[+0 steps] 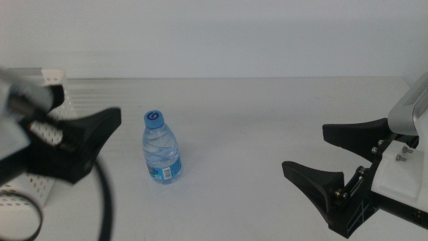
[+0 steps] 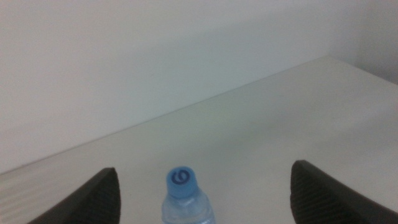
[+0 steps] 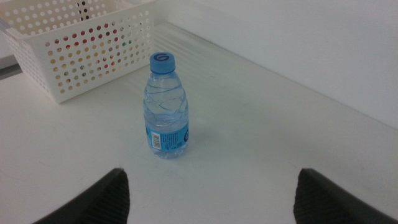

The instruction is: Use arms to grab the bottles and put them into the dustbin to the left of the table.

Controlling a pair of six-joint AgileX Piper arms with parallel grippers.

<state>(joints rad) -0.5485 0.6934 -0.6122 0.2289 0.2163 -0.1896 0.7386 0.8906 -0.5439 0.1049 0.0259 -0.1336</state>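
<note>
Clear bluish plastic, the small water bottle point(image 1: 162, 148) stands upright on the white table point(image 1: 254, 134), its long axis vertical and its blue cap point(image 1: 154, 119) pointing straight up. A ring-shaped mark is printed on top of the cap; the blue label point(image 3: 166, 137) around the bottle's lower body carries a barcode panel and lettering too small to read. The bottle sits left of the table's centre in the middle view, alone on the bare surface, with nothing touching it.

At the table's left edge, the white perforated dustbin point(image 3: 81, 46) lies near the bottle but apart from it. Through its rows of round holes, patches of red, yellow and green show inside, though what they belong to cannot be made out.

Coming in from the left, the left gripper point(image 2: 205, 196) has its dark jaws spread wide, and the bottle's cap sits between them in the wrist view; in the middle view the jaws are short of the bottle and not touching it. On the right side of the table, well apart from the bottle, the right gripper point(image 1: 304, 150) also has its jaws parted wide, facing the bottle and holding nothing
</note>
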